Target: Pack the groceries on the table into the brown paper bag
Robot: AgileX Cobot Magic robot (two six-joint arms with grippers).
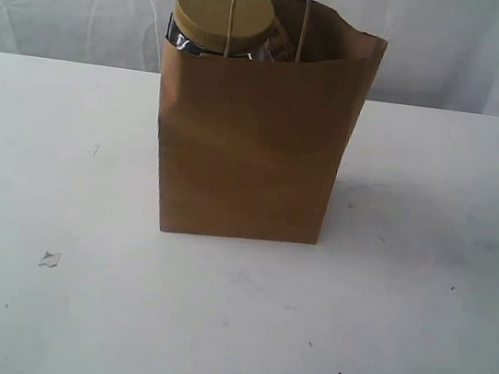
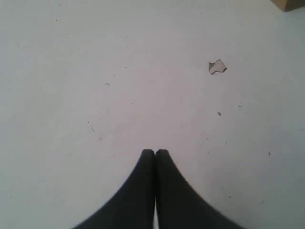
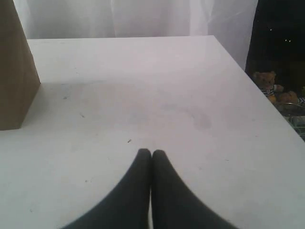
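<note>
The brown paper bag (image 1: 250, 150) stands upright near the middle of the white bench (image 1: 420, 295), and the tan-lidded clear nut jar (image 1: 223, 11) sits inside it at its left end, with the ribbed lid and a band of clear wall showing above the bag's rim. Something glossy shows in the bag's mouth beside the jar, and something dark behind the jar, but I cannot tell what either one is. No loose groceries show on the bench around the bag, so the packing looks done or close to it. The bag is thin, matte kraft paper with creased, slightly bowed walls and a soft, wavy rim; it would likely crumple if squeezed. With the jar loading one end it probably wants lifting by the twisted paper handle (image 1: 304, 18) or steadying low on a side wall. The jar looks rigid, heavy and smooth-walled, so the ridged lid or the shoulder just under it seems the surest hold. The left claw (image 2: 155, 152) hovers over bare bench off the bag's front-left, near a small torn scrap (image 2: 217, 67), its dark tapered fingers pressed together with nothing between them. The right claw (image 3: 151, 152) hangs over the bench off the bag's right side, likewise closed tight and empty.
</note>
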